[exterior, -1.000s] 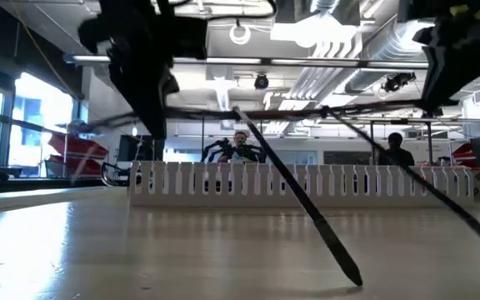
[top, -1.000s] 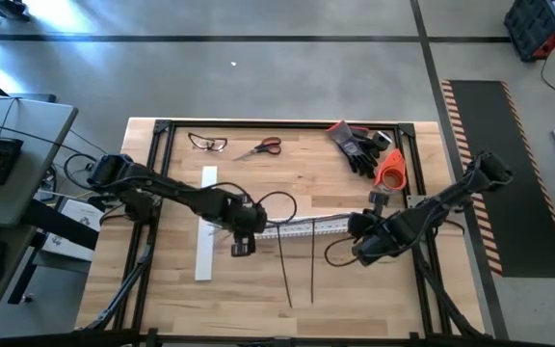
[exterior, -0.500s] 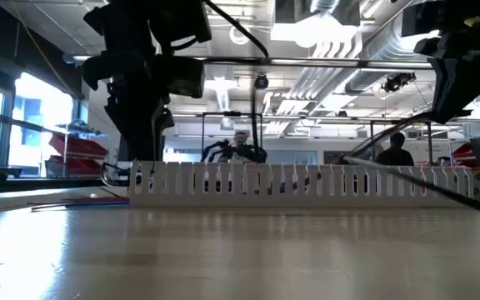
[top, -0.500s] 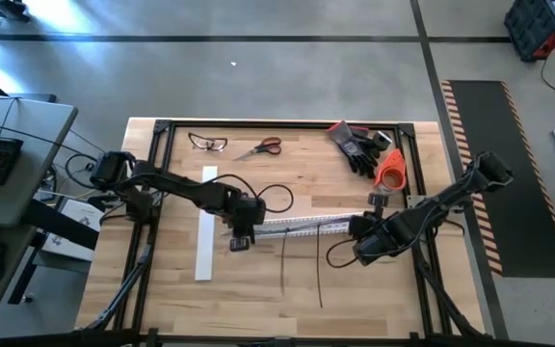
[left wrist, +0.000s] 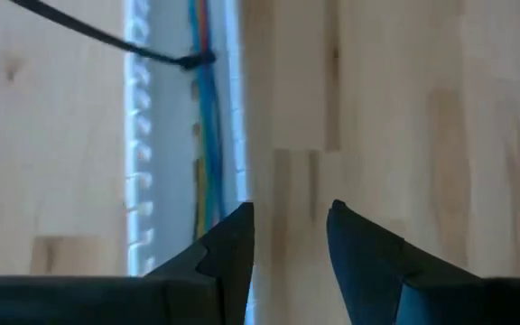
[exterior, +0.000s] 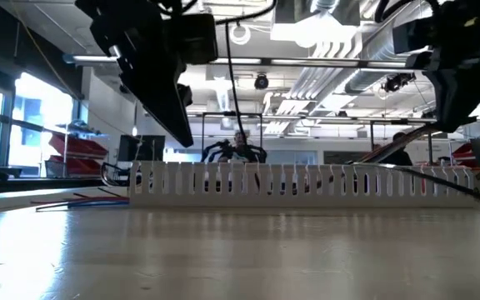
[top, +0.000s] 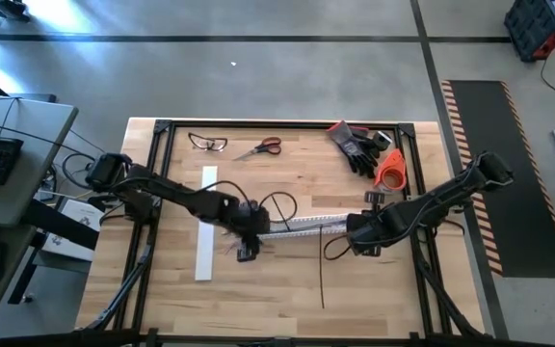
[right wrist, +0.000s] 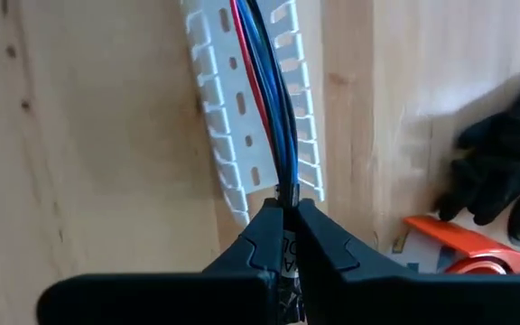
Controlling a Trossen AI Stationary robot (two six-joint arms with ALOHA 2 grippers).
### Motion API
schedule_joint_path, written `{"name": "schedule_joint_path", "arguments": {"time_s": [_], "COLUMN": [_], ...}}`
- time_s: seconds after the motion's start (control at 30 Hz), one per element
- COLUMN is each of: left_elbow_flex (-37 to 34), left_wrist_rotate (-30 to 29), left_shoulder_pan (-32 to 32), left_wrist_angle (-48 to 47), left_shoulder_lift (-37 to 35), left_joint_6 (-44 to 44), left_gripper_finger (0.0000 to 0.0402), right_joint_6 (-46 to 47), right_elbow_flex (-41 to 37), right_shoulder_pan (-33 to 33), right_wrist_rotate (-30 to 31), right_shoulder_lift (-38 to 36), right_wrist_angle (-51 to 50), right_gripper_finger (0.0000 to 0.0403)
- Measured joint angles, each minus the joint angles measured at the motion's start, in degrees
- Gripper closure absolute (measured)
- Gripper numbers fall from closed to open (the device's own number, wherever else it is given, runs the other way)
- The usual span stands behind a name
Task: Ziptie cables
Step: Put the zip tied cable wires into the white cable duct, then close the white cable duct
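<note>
Since the earlier frame the left gripper (top: pixel 248 249) has let go and its fingers (left wrist: pixel 228 248) now stand apart with bare wood between them, holding nothing. It sits at the left end of the white slotted channel (top: pixel 306 224), a little toward 6 o'clock of it. One ziptie has gone from the open wood; another ziptie (top: pixel 320 278) is on the cables in the channel, its tail stretching out toward 6 o'clock, well apart from both grippers. Another thin dark strip (left wrist: pixel 97 34) crosses the channel and meets the cables (right wrist: pixel 269 90), which lie inside the channel along its length. At the channel's right end, the right gripper (right wrist: pixel 289 217) is closed tight on the end of the cables. Scissors (top: pixel 259 148), glasses (top: pixel 207 144) and black gloves (top: pixel 359 145) lie toward 12 o'clock on the table (top: pixel 258 299).
</note>
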Motion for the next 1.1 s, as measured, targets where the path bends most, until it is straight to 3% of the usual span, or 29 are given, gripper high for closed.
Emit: {"name": "schedule_joint_path", "arguments": {"time_s": [0.17,0.4,0.53,0.67,0.77,0.83,0.9,1.1], "left_elbow_flex": [0.0,0.0,0.0,-0.9,-4.8,-9.1,-14.4,-27.9], "left_wrist_rotate": [-4.2,-7.3,-13.3,-23.7,-29.6,-29.8,-29.2,-25.9], "left_shoulder_pan": [-3.3,-5.5,-6.9,-10.1,-12.5,-12.5,-12.1,-9.2], "left_wrist_angle": [2.2,1.5,-5.5,-17.8,-24.5,-29.1,-29.7,-24.7], "left_shoulder_lift": [0.0,-0.2,-1.5,-4.8,-9.3,-13.1,-17.0,-27.5], "left_joint_6": [0.0,-3.5,-9.3,-22.3,-40.5,-55.3,-63.3,-73.4], "left_gripper_finger": [0.028,0.028,0.028,0.028,0.028,0.0277,0.0269,0.0212], "right_joint_6": [-0.8,-0.6,-2.4,-4.5,-6.5,-7.3,-7.6,-7.0], "right_elbow_flex": [0.0,0.0,0.0,-0.7,-4.2,-7.3,-10.4,-19.0], "right_shoulder_pan": [-0.9,-5.5,-6.1,-3.4,-1.1,0.0,0.9,1.8], "right_wrist_rotate": [-2.6,-6.9,-6.2,-0.6,1.6,2.0,2.1,0.8], "right_shoulder_lift": [0.0,0.0,-0.3,-2.9,-5.2,-6.4,-7.0,-7.0], "right_wrist_angle": [-0.4,-4.3,-2.4,9.2,20.2,27.5,33.9,48.7], "right_gripper_finger": [0.0369,0.0247,0.0182,0.0146,0.014,0.0141,0.0143,0.0144]}}
